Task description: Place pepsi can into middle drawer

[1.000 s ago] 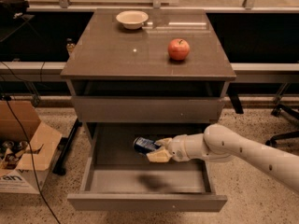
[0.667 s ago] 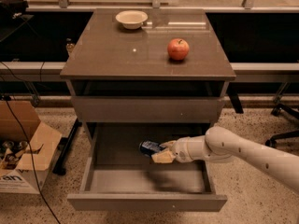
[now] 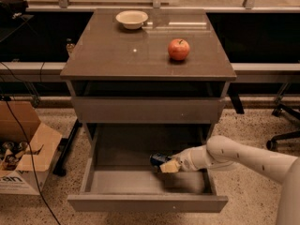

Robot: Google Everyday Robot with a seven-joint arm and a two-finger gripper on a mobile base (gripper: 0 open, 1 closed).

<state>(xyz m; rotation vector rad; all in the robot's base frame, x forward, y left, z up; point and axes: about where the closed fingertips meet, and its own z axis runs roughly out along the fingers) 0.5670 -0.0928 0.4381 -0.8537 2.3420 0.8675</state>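
gripper [image 3: 168,166] is inside the open middle drawer [image 3: 147,203], right of centre, opening to release the pepsi can [image 3: 157,159] (apple [image 3: 178,49] and bowl [image 3: 131,18] sit on the cabinet top [image 3: 108,55]).

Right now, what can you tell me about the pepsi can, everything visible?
The pepsi can is small, dark blue, metal-looking, with a pale marking, tilted rather than upright. The pincer, reaching in from the right, is opening to release it inside the open middle drawer, right of centre. Its right end is hidden by the pincer; whether it touches the drawer floor is unclear.
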